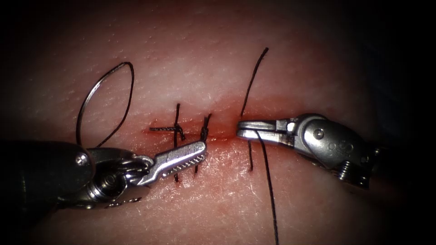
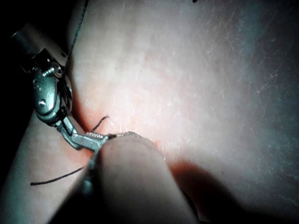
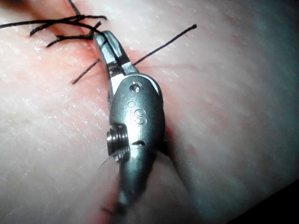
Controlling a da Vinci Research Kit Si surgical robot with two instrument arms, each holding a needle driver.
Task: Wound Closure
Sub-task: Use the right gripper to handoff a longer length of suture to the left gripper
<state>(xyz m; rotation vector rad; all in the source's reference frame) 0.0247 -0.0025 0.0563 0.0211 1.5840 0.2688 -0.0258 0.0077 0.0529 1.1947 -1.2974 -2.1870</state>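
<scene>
Two stitches (image 1: 177,131) (image 1: 204,132) already cross the cut (image 1: 222,136) in the tissue (image 1: 227,54). Both lie under the fingers of the left tool (image 1: 200,149). Its fingers are pressed together and seem to pinch nothing, though the tip sits so close to the nearer stitch that I cannot rule out a strand caught under it.

The right tool (image 1: 240,129) faces it from the other end of the cut, with its fingers closed on the thread (image 1: 252,77). One run of thread climbs away above those fingers, and another trails off below them. The right wrist view shows the same strand (image 3: 163,42) crossing between the closed fingers (image 3: 112,51).

The needle (image 1: 93,93) is out of the tissue and held by neither tool. It lies in an arc behind the left tool's wrist, well away from its fingers, and thread curls back from it toward that wrist.

As I judge it, the risks are these:
- **Snagged needle:** the loose needle and its loop sit beside the left wrist joint, so any sweep of that arm could catch them and drag the needle across the tissue.
- **Torn edge:** a hard pull by the right fingers could saw the thread through the soft, wet edge, where red fluid (image 1: 227,139) has gathered.
- **Damaged thread:** this tool can cut, so a grip set too deep might nick the strand.
- **Disturbed stitch:** the left tip could catch on the nearer stitch.
</scene>
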